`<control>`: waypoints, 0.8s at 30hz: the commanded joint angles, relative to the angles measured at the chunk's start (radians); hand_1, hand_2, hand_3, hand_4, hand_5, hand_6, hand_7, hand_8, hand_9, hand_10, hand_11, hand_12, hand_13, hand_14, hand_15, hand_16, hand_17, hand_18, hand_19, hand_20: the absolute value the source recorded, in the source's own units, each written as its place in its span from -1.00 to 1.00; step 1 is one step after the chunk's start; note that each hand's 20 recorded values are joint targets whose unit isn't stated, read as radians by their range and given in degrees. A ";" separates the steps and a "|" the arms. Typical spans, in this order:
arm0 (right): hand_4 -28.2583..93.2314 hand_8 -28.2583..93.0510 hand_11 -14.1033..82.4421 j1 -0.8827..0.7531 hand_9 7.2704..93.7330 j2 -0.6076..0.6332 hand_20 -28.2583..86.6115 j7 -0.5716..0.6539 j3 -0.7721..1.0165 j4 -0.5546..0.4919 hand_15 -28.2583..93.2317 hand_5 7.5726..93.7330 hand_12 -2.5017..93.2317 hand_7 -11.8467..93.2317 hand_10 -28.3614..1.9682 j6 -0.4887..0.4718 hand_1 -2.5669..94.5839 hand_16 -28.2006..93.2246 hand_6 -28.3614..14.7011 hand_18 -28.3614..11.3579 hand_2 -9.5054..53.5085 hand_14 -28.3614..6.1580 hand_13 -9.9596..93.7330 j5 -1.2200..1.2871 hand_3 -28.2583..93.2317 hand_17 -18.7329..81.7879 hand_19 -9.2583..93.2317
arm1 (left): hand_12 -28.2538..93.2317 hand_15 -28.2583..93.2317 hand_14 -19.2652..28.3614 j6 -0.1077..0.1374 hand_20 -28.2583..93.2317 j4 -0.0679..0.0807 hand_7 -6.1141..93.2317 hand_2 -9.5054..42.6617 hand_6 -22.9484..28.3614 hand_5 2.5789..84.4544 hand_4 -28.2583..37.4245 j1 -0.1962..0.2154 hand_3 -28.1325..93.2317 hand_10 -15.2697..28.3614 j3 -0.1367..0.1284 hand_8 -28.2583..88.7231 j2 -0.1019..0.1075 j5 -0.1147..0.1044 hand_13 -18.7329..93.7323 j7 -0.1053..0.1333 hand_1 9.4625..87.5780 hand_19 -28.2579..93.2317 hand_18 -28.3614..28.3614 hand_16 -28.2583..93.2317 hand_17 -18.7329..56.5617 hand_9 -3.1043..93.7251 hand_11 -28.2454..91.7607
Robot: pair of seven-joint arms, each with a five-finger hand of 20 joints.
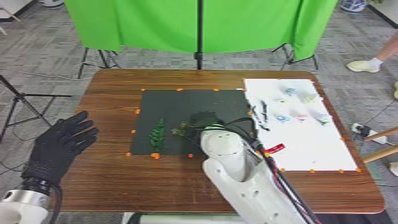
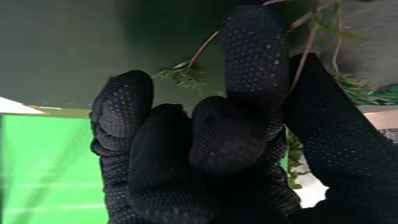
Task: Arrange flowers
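Here, right hand (image 1: 206, 118) over mat (image 1: 169, 104), pinching stem (image 2: 311, 41).

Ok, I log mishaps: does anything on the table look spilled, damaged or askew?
Nothing stands out: the leafy stem lies flat on the dark mat, the small flowers lie on the white sheet, and I see no spill.

Leafy sprig (image 1: 157, 136) on dark mat (image 1: 178, 102); thin-stemmed greenery (image 1: 180, 131) near it; small pale flowers (image 1: 302, 118) on white sheet (image 1: 311, 150).
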 commanded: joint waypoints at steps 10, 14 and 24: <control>-0.97 -0.71 0.70 -0.025 1.00 -0.070 -0.13 0.082 0.027 0.018 0.78 1.00 -0.40 0.13 0.42 -0.019 -0.38 0.00 0.37 -0.65 -0.70 0.28 0.99 0.113 0.82 0.27 1.00 | -0.31 0.28 0.42 -0.019 -0.42 0.012 -0.39 -0.63 0.06 -0.22 -1.00 -0.006 0.61 0.28 0.012 -0.74 0.000 0.002 -0.28 -0.026 -0.61 0.28 0.74 -0.61 -0.72 -0.36 0.00; -0.97 -0.70 0.70 -0.026 1.00 -0.083 -0.13 0.088 0.041 0.014 0.78 1.00 -0.42 0.12 0.42 -0.006 -0.44 -0.02 0.36 -0.66 -0.60 0.30 1.00 0.120 0.80 0.28 1.00 | -0.31 0.28 0.42 -0.020 -0.42 0.013 -0.39 -0.63 0.06 -0.22 -1.00 -0.011 0.61 0.27 0.013 -0.74 0.001 0.001 -0.28 -0.031 -0.61 0.28 0.74 -0.61 -0.72 -0.36 0.01; -0.96 -0.70 0.69 -0.014 1.00 -0.104 -0.14 0.138 0.078 0.020 0.78 1.00 -0.43 0.10 0.42 0.006 -0.50 -0.04 0.34 -0.67 -0.46 0.33 1.00 0.192 0.78 0.28 1.00 | -0.31 0.29 0.42 -0.022 -0.42 0.017 -0.39 -0.62 0.06 -0.22 -1.00 -0.020 0.61 0.28 0.021 -0.74 0.007 0.002 -0.28 -0.034 -0.60 0.28 0.73 -0.61 -0.72 -0.36 0.01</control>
